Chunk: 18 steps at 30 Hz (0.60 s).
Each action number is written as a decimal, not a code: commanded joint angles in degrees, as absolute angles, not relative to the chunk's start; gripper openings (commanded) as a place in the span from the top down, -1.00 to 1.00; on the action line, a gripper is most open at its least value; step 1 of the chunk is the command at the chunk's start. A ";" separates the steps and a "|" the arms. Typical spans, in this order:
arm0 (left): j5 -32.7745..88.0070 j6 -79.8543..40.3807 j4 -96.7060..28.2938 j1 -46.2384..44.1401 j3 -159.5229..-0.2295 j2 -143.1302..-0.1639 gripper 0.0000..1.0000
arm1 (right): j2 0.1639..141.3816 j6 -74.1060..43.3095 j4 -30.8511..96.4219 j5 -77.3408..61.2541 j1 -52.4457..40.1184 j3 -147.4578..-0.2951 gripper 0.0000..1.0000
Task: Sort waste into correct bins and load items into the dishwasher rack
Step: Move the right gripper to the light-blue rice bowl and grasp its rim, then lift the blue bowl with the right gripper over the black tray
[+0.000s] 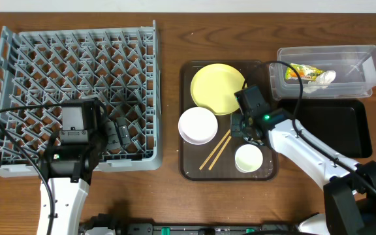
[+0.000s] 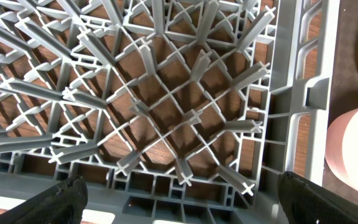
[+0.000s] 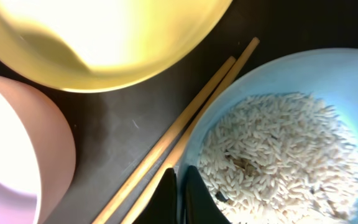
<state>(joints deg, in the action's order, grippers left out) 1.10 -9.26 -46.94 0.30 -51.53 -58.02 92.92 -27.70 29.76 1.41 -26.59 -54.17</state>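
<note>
Down on the brown tray (image 3: 104,124), the right claw (image 3: 179,193) pinches the rim of the blue bowl (image 3: 328,81), its fingers drawn to a slit. The bowl, holding rice (image 3: 284,162), spreads toward 2 o'clock. Two chopsticks (image 3: 185,124) lie just beside it, with the yellow plate (image 3: 104,37) at 12. The left claw (image 2: 194,198) hangs wide open and empty above the rack (image 2: 166,93).
</note>
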 commanded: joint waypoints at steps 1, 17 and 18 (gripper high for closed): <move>0.82 -10.02 -47.11 0.19 -52.73 -58.00 -0.98 | 93.23 -25.41 32.75 1.41 -26.15 -58.50 0.98; 0.82 -10.00 -47.09 0.19 -52.73 -58.00 -0.98 | 90.91 -22.81 45.84 -4.05 -19.77 -70.48 0.98; 0.82 -10.00 -47.11 0.19 -52.73 -58.00 -0.98 | 90.11 -22.61 46.13 -5.61 -18.44 -70.48 0.98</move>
